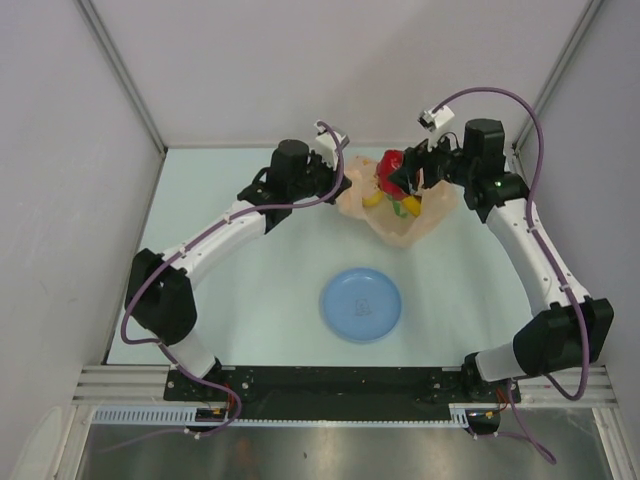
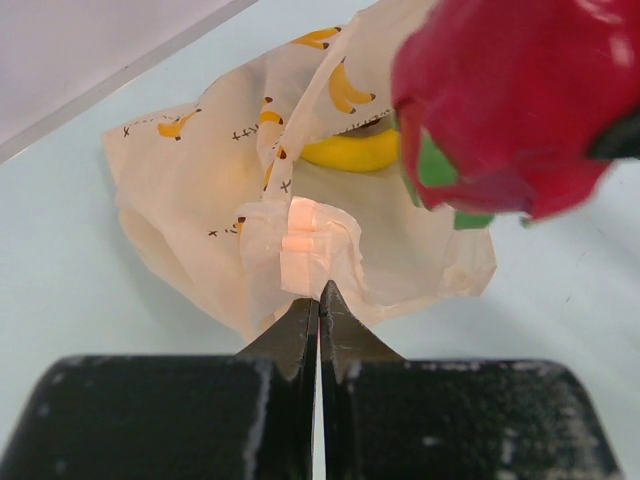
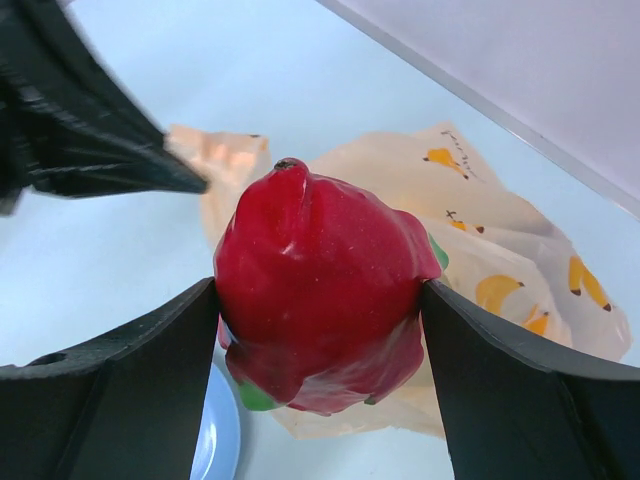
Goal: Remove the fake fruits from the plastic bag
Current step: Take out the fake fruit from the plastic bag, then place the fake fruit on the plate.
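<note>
Red-pink and glossy, the dragon fruit point(image 3: 318, 290) is clamped in the right gripper point(image 3: 318, 320), whose 2 black fingers stand wide apart against its sides, with green tips showing beneath. From overhead it hangs above the far part of the plastic bag point(image 1: 405, 222), which lies crumpled near the back of the table point(image 1: 250, 290). Whether the fruit is wholly clear of the film I cannot tell. The left gripper point(image 2: 319, 300) is closed tight, its tips pinching a folded edge of the bag, apparently to anchor it. Inside the bag's mouth a yellow banana point(image 2: 350, 152) shows, and the overhead view hints at another yellow-orange piece beside it. No grape bunch is visible. The blue plate point(image 1: 360, 305) lies close in front of the bag, toward the near edge, with 0 fruits on it. My judgement is that the task is early: 1 fruit is partway out, none is set down, and at least 1 more, likely several, is left in the bag.
</note>
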Controlling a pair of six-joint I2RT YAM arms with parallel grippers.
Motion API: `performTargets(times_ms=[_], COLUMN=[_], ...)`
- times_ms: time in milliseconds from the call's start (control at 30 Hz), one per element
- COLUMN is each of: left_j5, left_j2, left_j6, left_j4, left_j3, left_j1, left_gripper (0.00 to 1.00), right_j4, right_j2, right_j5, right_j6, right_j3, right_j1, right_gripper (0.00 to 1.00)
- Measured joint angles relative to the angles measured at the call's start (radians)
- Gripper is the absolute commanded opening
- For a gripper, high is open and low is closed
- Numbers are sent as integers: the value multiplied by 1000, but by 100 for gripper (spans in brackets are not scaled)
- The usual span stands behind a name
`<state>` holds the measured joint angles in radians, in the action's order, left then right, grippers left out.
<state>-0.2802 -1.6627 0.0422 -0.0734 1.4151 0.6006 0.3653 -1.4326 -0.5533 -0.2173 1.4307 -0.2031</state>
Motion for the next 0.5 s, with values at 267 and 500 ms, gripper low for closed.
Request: performTargets(times_ms=[267,500], left_j5=[6,-24], left_j2=[6,63], left_j6=[-6,14], left_j4=[-11,-29], left_j3=[-29,-79], left_j1=[0,0], left_gripper=[0,0], right_j4=[206,409], right_j2=[148,246], right_j5=[32,127], right_j6=[-132,-230], right_j3=[0,-26], right_j1=[-145,-420], right_gripper=[19,19])
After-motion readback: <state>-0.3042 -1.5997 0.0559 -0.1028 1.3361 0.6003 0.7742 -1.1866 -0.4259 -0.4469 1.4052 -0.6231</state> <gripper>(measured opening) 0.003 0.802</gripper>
